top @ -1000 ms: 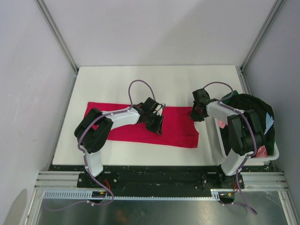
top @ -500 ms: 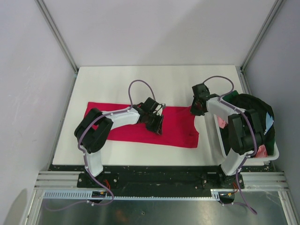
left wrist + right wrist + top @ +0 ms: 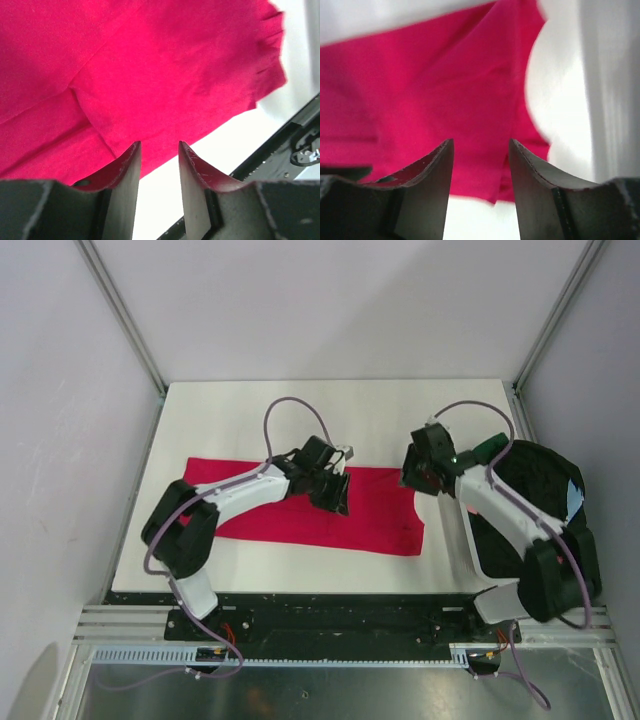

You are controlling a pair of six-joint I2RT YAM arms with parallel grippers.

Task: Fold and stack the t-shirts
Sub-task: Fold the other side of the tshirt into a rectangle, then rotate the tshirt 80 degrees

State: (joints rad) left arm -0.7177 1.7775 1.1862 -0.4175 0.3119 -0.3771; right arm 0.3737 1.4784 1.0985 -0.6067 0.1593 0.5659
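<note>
Two claws hang open and empty over one red t-shirt (image 3: pixel 385 525) folded lengthwise mid-table. Overhead, the right arm hides much of the white tub (image 3: pixel 458 552) at 3 o'clock, and the dark cloth (image 3: pixel 530 465) in it is hard to make out. Only the wrist cameras show the left gripper (image 3: pixel 157 145) and right gripper (image 3: pixel 480 142) parted, with nothing between.

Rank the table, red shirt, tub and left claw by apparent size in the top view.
1. table
2-3. red shirt and tub: about alike, so unranked
4. left claw

Red t-shirt (image 3: pixel 385 520) partly hidden beneath left arm (image 3: pixel 250 495).
</note>
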